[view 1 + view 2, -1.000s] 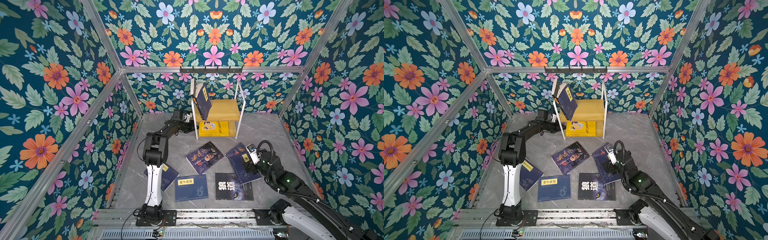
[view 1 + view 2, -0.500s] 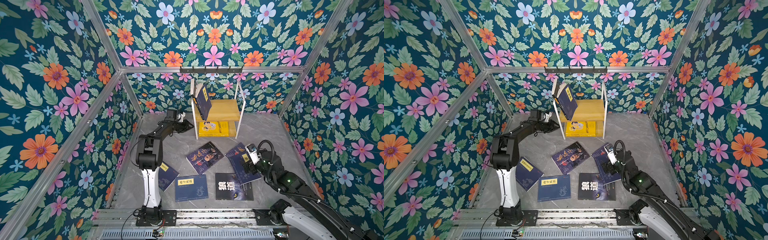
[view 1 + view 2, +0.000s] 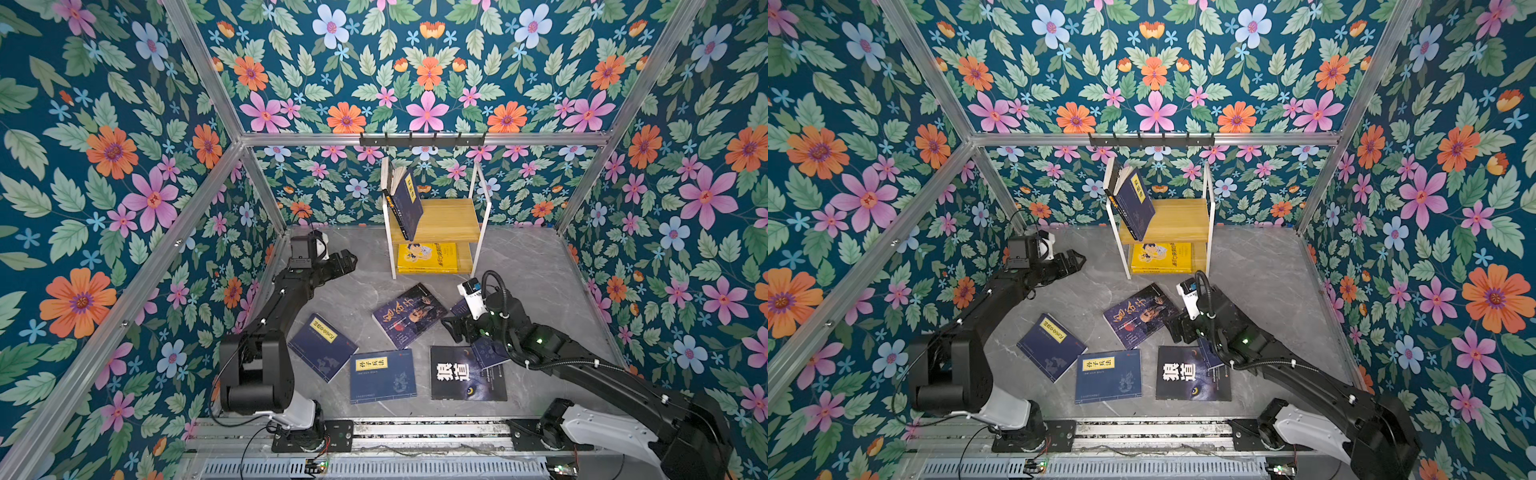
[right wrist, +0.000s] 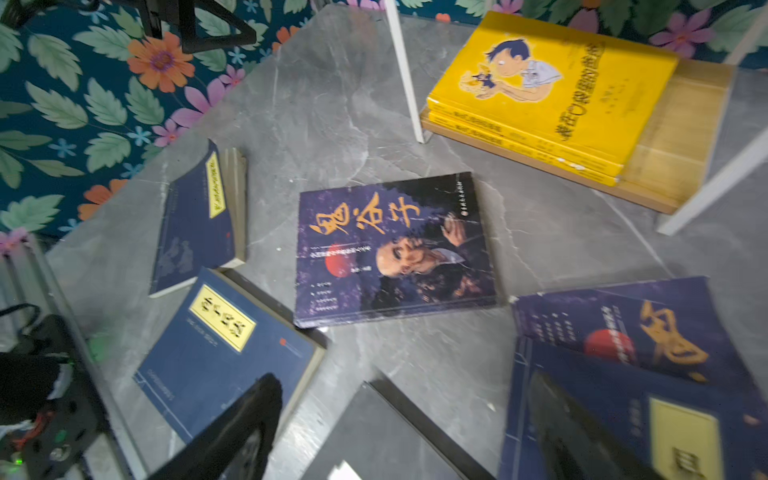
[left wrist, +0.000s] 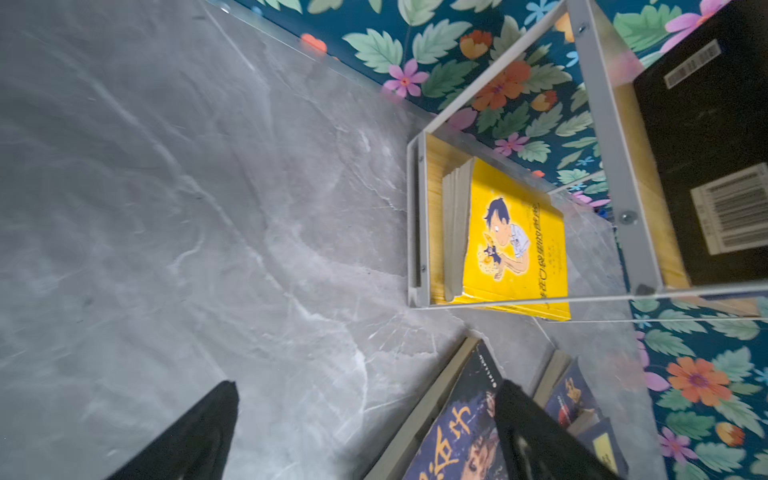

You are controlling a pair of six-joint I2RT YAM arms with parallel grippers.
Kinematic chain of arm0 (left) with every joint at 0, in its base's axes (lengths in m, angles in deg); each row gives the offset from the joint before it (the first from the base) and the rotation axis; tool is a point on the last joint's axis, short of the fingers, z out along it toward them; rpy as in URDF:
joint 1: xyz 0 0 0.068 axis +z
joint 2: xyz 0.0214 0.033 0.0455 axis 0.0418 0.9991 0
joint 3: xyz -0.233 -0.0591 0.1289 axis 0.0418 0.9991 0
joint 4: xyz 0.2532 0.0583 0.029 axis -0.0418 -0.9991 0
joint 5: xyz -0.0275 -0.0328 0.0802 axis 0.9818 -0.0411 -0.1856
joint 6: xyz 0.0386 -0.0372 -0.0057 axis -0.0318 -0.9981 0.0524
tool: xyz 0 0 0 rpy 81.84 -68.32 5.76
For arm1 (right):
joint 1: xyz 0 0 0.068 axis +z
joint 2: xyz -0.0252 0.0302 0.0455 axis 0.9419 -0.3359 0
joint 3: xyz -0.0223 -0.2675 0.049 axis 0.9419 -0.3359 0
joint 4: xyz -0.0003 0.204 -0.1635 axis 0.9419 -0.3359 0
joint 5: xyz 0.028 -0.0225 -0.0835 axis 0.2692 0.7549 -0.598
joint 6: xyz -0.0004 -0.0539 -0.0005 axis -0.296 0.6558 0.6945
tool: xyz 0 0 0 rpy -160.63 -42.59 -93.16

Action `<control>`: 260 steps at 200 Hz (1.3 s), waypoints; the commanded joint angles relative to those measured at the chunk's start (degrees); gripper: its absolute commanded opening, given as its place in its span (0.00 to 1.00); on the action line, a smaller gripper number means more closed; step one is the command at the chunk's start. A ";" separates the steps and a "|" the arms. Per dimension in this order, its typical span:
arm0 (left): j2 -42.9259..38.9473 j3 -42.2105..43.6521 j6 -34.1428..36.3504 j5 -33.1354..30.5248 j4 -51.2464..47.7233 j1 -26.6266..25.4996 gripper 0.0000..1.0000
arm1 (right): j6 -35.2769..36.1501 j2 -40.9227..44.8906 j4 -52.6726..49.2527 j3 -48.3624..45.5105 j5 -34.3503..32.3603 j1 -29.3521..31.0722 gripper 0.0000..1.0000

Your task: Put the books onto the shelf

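Note:
The shelf (image 3: 446,216) stands at the back wall in both top views. On its upper board a navy book (image 3: 409,203) leans upright against others. Yellow cartoon-boy books (image 3: 428,257) lie on the lower board. My left gripper (image 3: 347,259) hangs open left of the shelf, holding nothing; in the left wrist view its gripper (image 5: 368,386) frames bare floor. My right gripper (image 3: 453,328) is open low over the floor books. Between its fingers, in the right wrist view, the gripper (image 4: 403,380) shows a corner of the black wolf-eye book (image 4: 374,436).
On the grey floor lie two navy books with yellow labels (image 3: 322,345) (image 3: 382,374), the wolf-eye book (image 3: 461,374), a portrait-cover book (image 3: 409,313), and further books (image 3: 488,351) partly under the right arm. A black hook rail (image 3: 422,139) runs above the shelf.
My left gripper has opened and drawn back to the left. The right arm has moved to the left.

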 commanded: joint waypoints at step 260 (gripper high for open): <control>-18.86 29.26 -18.16 -18.73 -18.29 5.83 1.00 | -21.65 -54.64 0.60 45.06 26.41 8.72 0.77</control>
